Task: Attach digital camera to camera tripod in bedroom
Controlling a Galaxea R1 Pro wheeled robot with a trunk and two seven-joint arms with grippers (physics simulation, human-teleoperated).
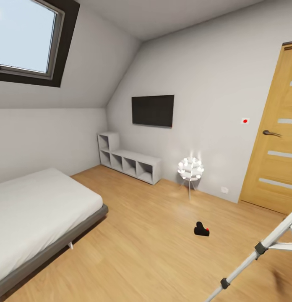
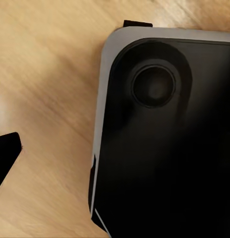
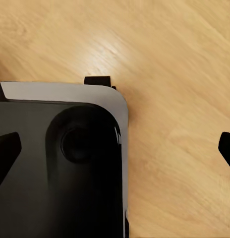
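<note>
right gripper [image 3: 115,148] open, empty.

Pale walls [image 1: 213,63] — plank floor [image 1: 142,251]

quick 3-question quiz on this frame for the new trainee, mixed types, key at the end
1. True or false: the digital camera is already mounted on the camera tripod.
2. Multiple choice: what does the digital camera rest on? A) the bed B) the wooden floor C) the cube shelving
3. Fill in: in the head view, the white floor lamp stands between the cube shelving and the ____.

Key
1. False. It lies on the floor, apart from the tripod leg at the lower right.
2. B.
3. Door.
</note>
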